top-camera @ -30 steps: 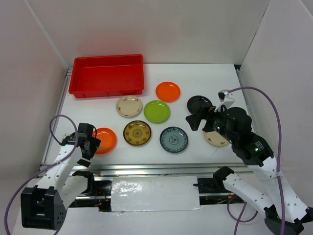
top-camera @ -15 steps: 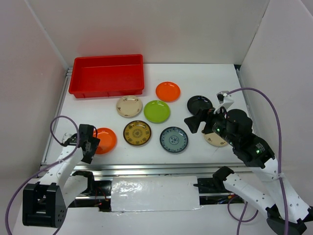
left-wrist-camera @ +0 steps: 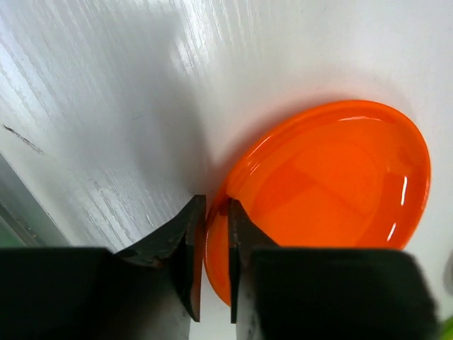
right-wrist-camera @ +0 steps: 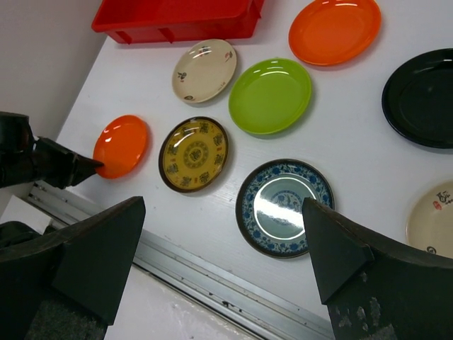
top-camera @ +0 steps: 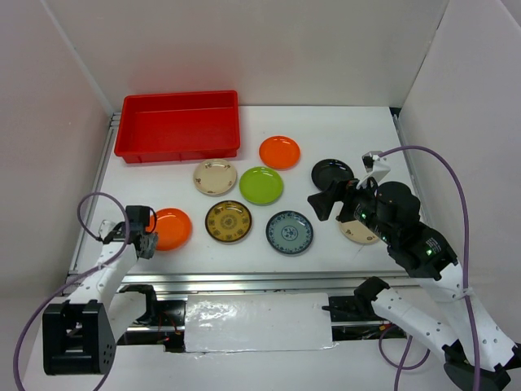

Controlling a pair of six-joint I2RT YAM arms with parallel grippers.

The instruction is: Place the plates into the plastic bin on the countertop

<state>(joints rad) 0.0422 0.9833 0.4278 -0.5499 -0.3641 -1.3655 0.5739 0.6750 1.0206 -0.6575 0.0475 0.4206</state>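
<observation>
At the front left of the countertop (top-camera: pixel 326 130), my left gripper (top-camera: pixel 146 242) (left-wrist-camera: pixel 216 262) is shut on the near rim of an orange plate (top-camera: pixel 171 228) (left-wrist-camera: pixel 325 191). The red plastic bin (top-camera: pixel 179 124) stands at the back left with nothing in it. Between them lie a cream plate (top-camera: pixel 215 177), a lime green plate (top-camera: pixel 261 185), a second orange plate (top-camera: pixel 279 151), a gold-patterned plate (top-camera: pixel 228 221) and a blue-patterned plate (top-camera: pixel 289 232). My right gripper (top-camera: pixel 322 201) (right-wrist-camera: pixel 223 234) hangs open above the blue plate, next to a black plate (top-camera: pixel 332 173).
Another cream plate (top-camera: pixel 356 233) lies partly hidden under the right arm. A metal rail (top-camera: pixel 244 279) runs along the front edge. White walls close in the left, back and right sides. Purple cables loop beside both arms.
My left gripper has closed from wide open onto the orange plate's rim, and the plate has shifted slightly left. The right arm edged a little forward early on, jaws still open.
</observation>
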